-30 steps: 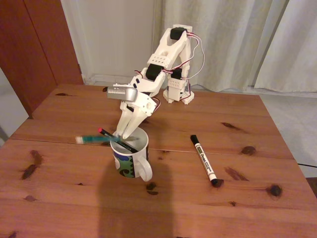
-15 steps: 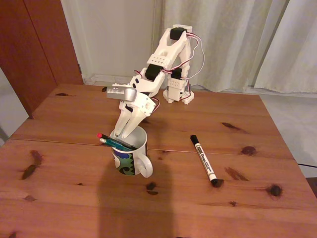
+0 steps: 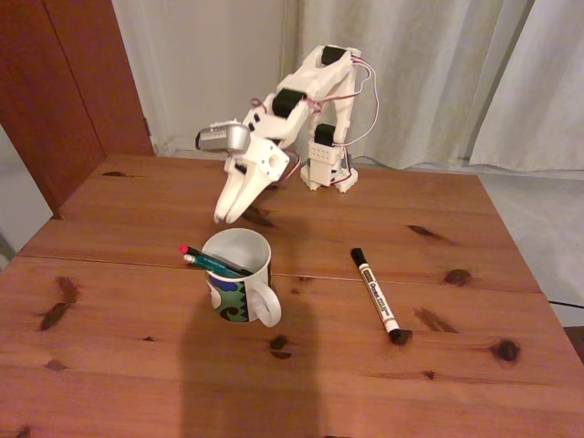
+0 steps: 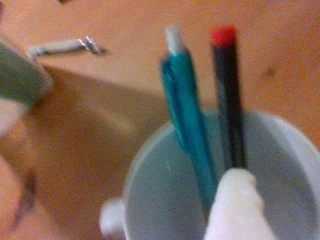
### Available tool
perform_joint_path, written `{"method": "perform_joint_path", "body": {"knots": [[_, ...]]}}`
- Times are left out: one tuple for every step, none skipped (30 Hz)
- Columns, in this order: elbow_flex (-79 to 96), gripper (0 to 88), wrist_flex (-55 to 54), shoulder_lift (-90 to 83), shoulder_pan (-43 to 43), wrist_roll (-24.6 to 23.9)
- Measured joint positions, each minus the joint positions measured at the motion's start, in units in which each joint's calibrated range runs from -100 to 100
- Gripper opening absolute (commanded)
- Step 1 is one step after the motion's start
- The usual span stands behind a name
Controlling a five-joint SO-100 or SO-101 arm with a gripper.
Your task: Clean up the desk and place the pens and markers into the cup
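Note:
The white cup [image 3: 239, 274] with a swirl pattern stands on the desk [image 3: 128, 365], handle toward the front right. Both pens lean in it, ends over the left rim: the black pen with a red end [image 3: 185, 248] and the teal pen [image 3: 203, 262]. In the wrist view, the teal pen [image 4: 187, 115] and the black pen [image 4: 229, 95] lie side by side inside the cup [image 4: 150, 165], with one white fingertip [image 4: 235, 205] in front. My gripper [image 3: 224, 215] hangs open above and behind the cup, holding nothing. The marker [image 3: 376, 294] lies on the desk right of the cup.
The arm's base [image 3: 328, 169] is mounted at the back of the desk, in front of curtains. A brown door or cabinet [image 3: 64, 82] stands at the back left. Bare wood lies in front of the cup and at the right.
The teal pen, held level at the rim a second ago, now rests in the cup beside the black one. My gripper has since lifted up and back, away from the cup.

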Motion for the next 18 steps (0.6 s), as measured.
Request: {"method": "perform_joint_path", "body": {"knots": [[0.0,15.3,2.8,-1.4,-0.4,0.0],[0.0,15.3,5.2,-3.0,-0.8,-0.1],[0.0,15.3,7.1,-4.2,-1.2,-0.2],[0.0,15.3,8.5,-5.5,-1.8,-0.3],[0.0,15.3,9.4,-6.5,-2.1,-0.4],[0.4,15.3,10.0,-7.5,-2.4,-0.4],[0.8,15.3,10.3,-8.4,-2.7,-0.4],[0.9,15.3,10.3,-8.7,-3.1,-0.4],[0.9,15.4,10.3,-9.1,-3.4,-0.4],[0.9,15.4,10.3,-9.2,-3.6,-0.4],[0.9,15.4,10.3,-9.4,-3.9,-0.4],[0.9,15.4,10.3,-9.6,-4.2,-0.4],[0.9,15.4,10.3,-9.7,-4.6,-0.4],[0.9,15.4,10.3,-9.7,-5.2,-0.3],[0.9,15.4,10.3,-9.7,-6.0,0.0],[0.9,15.4,10.1,-9.7,-6.8,0.6],[0.9,15.4,9.1,-9.7,-7.5,1.4],[0.9,15.4,7.9,-9.7,-7.8,2.4]]}}
